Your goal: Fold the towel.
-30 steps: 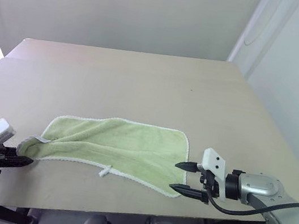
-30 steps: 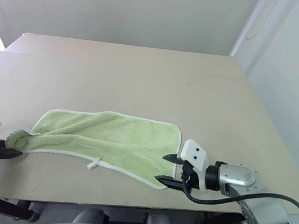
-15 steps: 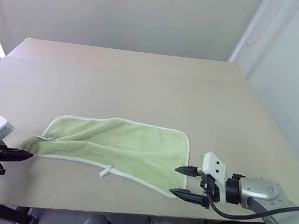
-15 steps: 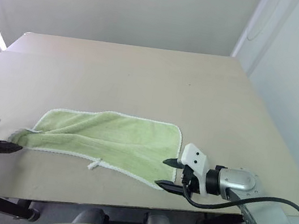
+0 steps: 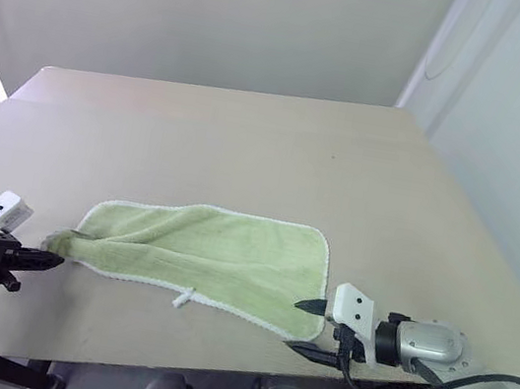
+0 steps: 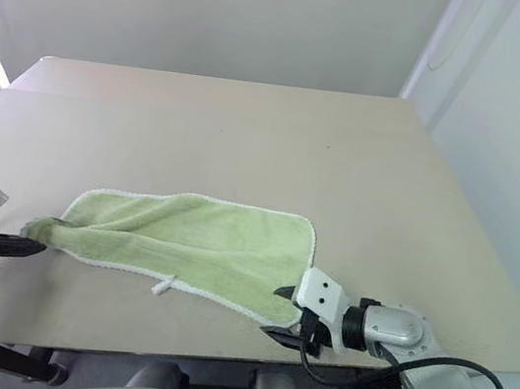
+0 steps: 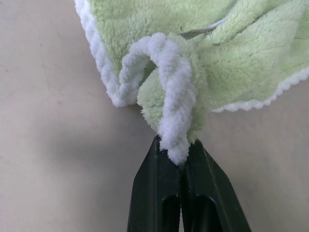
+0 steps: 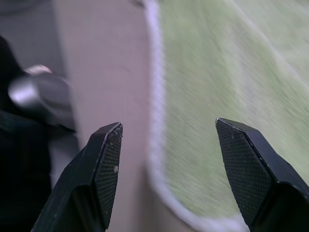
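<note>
Left wrist view: left gripper (image 7: 179, 153) pinching towel (image 7: 193, 63) corner; right gripper (image 8: 169, 140) spread

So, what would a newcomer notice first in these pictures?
First, the light green towel spread on the near part of the beige table. Next, the left gripper, shut on the towel's bunched left corner. Then the right gripper, its jaws open around the towel's near right corner.
</note>
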`<control>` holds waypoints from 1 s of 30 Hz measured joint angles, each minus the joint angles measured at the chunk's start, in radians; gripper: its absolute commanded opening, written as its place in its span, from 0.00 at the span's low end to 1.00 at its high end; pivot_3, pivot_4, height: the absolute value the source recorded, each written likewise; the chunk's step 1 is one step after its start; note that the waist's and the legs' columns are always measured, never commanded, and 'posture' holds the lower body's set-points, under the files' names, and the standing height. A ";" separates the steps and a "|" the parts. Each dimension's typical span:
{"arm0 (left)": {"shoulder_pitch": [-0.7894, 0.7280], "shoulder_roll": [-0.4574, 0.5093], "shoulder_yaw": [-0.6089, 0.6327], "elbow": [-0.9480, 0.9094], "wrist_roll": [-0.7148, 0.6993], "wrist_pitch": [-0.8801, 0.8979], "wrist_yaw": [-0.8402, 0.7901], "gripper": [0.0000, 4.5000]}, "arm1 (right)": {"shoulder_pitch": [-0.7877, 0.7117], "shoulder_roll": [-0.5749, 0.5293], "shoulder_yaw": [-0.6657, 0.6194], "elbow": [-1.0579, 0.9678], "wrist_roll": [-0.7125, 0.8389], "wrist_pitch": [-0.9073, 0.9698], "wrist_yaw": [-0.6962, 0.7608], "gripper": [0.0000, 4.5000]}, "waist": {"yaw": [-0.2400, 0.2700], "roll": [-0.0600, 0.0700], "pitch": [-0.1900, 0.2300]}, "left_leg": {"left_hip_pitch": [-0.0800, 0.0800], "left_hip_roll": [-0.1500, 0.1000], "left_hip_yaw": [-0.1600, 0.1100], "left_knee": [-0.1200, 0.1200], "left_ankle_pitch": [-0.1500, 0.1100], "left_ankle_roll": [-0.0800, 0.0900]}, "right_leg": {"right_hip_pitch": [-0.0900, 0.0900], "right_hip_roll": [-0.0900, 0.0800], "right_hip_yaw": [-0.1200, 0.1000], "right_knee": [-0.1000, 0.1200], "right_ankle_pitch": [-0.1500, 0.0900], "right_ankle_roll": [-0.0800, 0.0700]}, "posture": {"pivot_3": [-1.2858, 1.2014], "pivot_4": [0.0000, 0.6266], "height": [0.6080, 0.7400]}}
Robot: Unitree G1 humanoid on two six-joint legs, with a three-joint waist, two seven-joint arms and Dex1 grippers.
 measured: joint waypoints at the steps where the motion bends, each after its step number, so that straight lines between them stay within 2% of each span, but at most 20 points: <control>1: -0.004 0.000 0.000 -0.003 -0.002 0.001 0.002 0.01 | 0.001 -0.005 0.000 0.002 -0.004 -0.003 0.004 0.72 | 0.000 0.000 0.000 | 0.000 0.000 0.000 0.000 0.000 0.000 | 0.000 0.000 0.000 0.000 0.000 0.000 | 0.52 0.00 0.79; 10: -0.009 0.000 0.000 -0.043 -0.014 0.031 0.019 0.01 | 0.012 -0.025 -0.004 0.014 -0.013 -0.028 0.022 0.72 | -0.001 0.000 0.000 | 0.000 0.000 0.000 0.000 0.000 0.000 | 0.000 0.000 0.000 0.000 0.000 0.000 | 0.52 0.00 0.79; 12: -0.009 0.000 0.000 -0.045 -0.015 0.041 0.022 0.00 | 0.003 -0.019 -0.003 0.034 -0.028 -0.039 0.016 0.63 | -0.001 0.000 0.000 | 0.000 0.000 0.000 0.000 0.000 0.000 | 0.000 0.000 0.000 0.000 0.000 0.000 | 0.52 0.00 0.79; 15: -0.009 0.000 0.000 -0.057 -0.019 0.052 0.026 0.00 | -0.003 -0.020 0.001 0.076 -0.073 -0.077 0.013 0.43 | -0.001 0.000 0.000 | 0.000 0.000 0.000 0.000 0.000 0.000 | 0.000 0.000 0.000 0.000 0.000 0.000 | 0.52 0.00 0.79; 18: -0.012 0.000 0.000 -0.061 -0.030 0.068 0.032 0.00 | -0.001 -0.020 0.003 0.086 -0.085 -0.107 0.027 0.20 | 0.000 0.000 0.000 | 0.000 0.000 0.000 0.000 0.000 0.000 | 0.000 0.000 0.000 0.000 0.000 0.000 | 0.52 0.00 0.79; 20: -0.013 0.001 0.000 -0.063 -0.033 0.077 0.036 0.00 | 0.005 -0.020 0.003 0.086 -0.083 -0.114 0.037 0.02 | 0.000 0.000 0.000 | 0.000 0.000 0.000 0.000 0.000 0.000 | 0.000 0.000 0.000 0.000 0.000 0.000 | 0.52 0.00 0.79; 24: -0.013 0.006 0.000 -0.066 -0.034 0.084 0.040 0.00 | 0.025 -0.020 -0.002 0.084 -0.070 -0.114 0.054 0.01 | -0.001 0.000 0.000 | 0.000 0.000 0.000 0.000 0.000 0.000 | 0.001 0.000 0.000 0.000 0.000 0.000 | 0.52 0.00 0.79; 28: -0.014 0.006 0.000 -0.075 -0.035 0.086 0.043 0.00 | 0.029 -0.022 -0.010 0.054 0.004 -0.022 0.074 0.01 | -0.001 0.000 0.000 | 0.001 0.000 0.000 0.001 0.000 0.000 | 0.001 0.001 0.000 0.000 0.000 0.000 | 0.52 0.00 0.79; 30: -0.014 0.006 0.000 -0.077 -0.034 0.086 0.044 0.00 | 0.030 -0.035 -0.015 0.038 0.023 0.008 0.081 0.09 | -0.001 0.000 0.000 | 0.001 0.000 0.000 0.001 0.000 0.000 | 0.001 0.000 0.000 0.000 0.000 0.000 | 0.52 0.00 0.79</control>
